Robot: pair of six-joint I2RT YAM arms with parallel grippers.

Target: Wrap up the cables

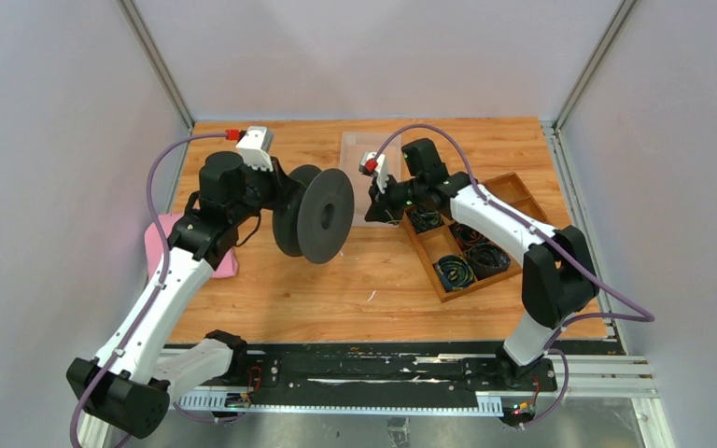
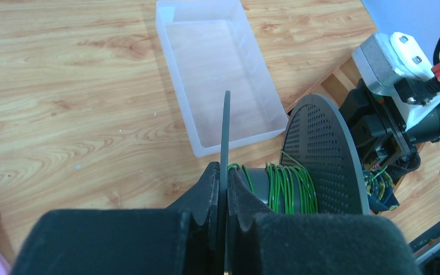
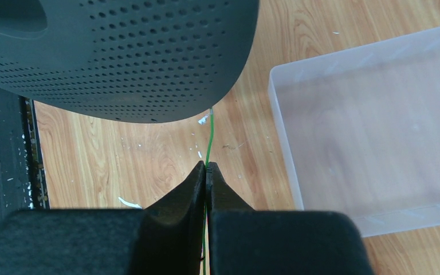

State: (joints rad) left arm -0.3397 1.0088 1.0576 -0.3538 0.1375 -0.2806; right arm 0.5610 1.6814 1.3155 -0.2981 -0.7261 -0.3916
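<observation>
1. Left gripper (image 2: 222, 173) is clamped narrow on the thin edge of the near disc of the black spool (image 1: 322, 215), which it holds up off the table (image 1: 336, 299) with both discs on edge.
2. There's the green cable (image 2: 286, 189) – wound in loose turns round the grey hub between the two discs. The left fingers hide the near end of the hub, so how far the winding runs cannot be told.
3. Right gripper (image 3: 206, 172) – jaws pressed together, one green strand pinched between the tips!
4. From that pinch the strand runs straight up and slips behind the perforated disc. Where it joins the winding is hidden in the right wrist view.
5. Below the tips the strand runs on between the black fingers and out of the frame, so its free end is out of sight.
6. From overhead the wire is too thin to make out between the spool and the right gripper.
7. A clear plastic bin (image 2: 177, 74) sits on the wood beyond the spool, its far end cut off in both wrist views.
8. The wooden tray (image 1: 441, 241) lies to the right with dark coils in its compartments, partly covered by the right arm.
9. A pink cloth (image 1: 157, 238) peeks out from under the left arm.
</observation>
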